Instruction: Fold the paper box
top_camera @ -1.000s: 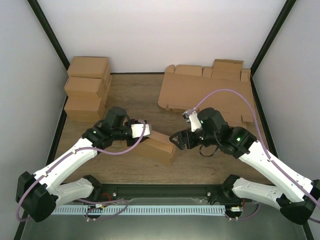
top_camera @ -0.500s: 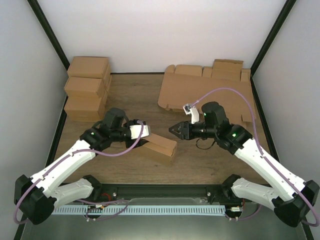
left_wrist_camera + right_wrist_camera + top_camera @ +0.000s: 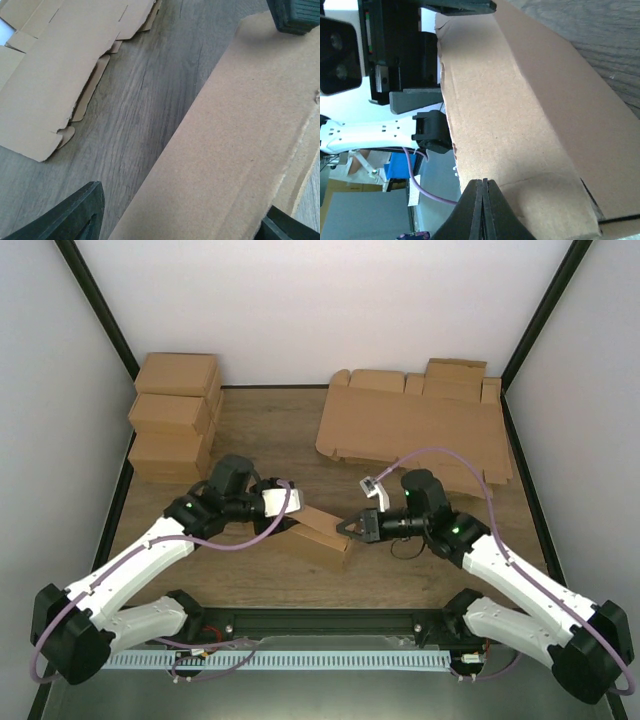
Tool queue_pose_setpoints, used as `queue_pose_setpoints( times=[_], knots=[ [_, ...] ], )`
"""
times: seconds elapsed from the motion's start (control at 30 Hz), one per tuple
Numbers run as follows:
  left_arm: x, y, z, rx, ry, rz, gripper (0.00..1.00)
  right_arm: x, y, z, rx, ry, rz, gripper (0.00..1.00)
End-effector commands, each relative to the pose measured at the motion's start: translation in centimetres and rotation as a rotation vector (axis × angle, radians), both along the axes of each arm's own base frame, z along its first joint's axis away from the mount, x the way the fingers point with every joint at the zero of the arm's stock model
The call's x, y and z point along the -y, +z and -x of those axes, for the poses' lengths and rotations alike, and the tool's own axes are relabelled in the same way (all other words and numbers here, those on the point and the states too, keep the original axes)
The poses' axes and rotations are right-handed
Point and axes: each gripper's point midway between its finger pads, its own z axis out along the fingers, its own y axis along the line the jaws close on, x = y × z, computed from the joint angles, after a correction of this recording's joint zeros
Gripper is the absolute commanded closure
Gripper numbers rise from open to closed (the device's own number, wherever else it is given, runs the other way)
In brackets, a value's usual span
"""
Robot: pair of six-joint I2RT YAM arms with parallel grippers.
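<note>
The paper box (image 3: pixel 322 532), a long brown folded piece, lies slanted on the wood in the middle, between the two arms. My left gripper (image 3: pixel 288 506) is open at its left end. In the left wrist view its fingers (image 3: pixel 75 215) stand either side of the box's top panel (image 3: pixel 235 135), with a gap showing at the left finger. My right gripper (image 3: pixel 346 527) is shut, nothing between its fingers. Its joined tips (image 3: pixel 483 197) rest against the right end of the box (image 3: pixel 520 115), beside a curved tab crease.
A pile of flat cardboard blanks (image 3: pixel 410 425) lies at the back right, also seen in the left wrist view (image 3: pixel 50 75). Finished brown boxes (image 3: pixel 175 415) are stacked at the back left. Black frame posts and white walls close in the table.
The right gripper drew back from the box's right end, shut, and came back down against it. The left gripper opened wider and stayed at the left end.
</note>
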Motion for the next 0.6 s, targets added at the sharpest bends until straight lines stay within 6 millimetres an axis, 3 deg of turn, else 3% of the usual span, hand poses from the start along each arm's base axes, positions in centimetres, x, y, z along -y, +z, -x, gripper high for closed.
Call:
queue_pose_setpoints(
  times=[0.0, 0.13, 0.23, 0.37, 0.57],
  knots=[
    [0.2, -1.8, 1.1, -0.067, -0.032, -0.042, 0.33, 0.1, -1.5, 1.5, -0.069, 0.036, -0.056, 0.99],
    [0.3, -1.9, 1.1, -0.067, -0.031, -0.047, 0.34, 0.6, -3.4, 1.3, -0.07, 0.002, -0.017, 0.99],
    [0.6, -1.1, 1.3, -0.066, -0.04, -0.033, 0.31, 0.7, -3.2, 0.7, -0.047, -0.014, 0.002, 0.99],
    [0.7, 1.0, 2.1, -0.092, -0.065, -0.016, 0.18, 0.7, -3.1, 0.0, -0.024, -0.033, 0.033, 0.99],
    [0.0, 2.6, 2.9, -0.161, -0.041, -0.048, 0.11, 0.8, -3.1, -0.6, -0.001, -0.052, 0.054, 0.99]
  ],
)
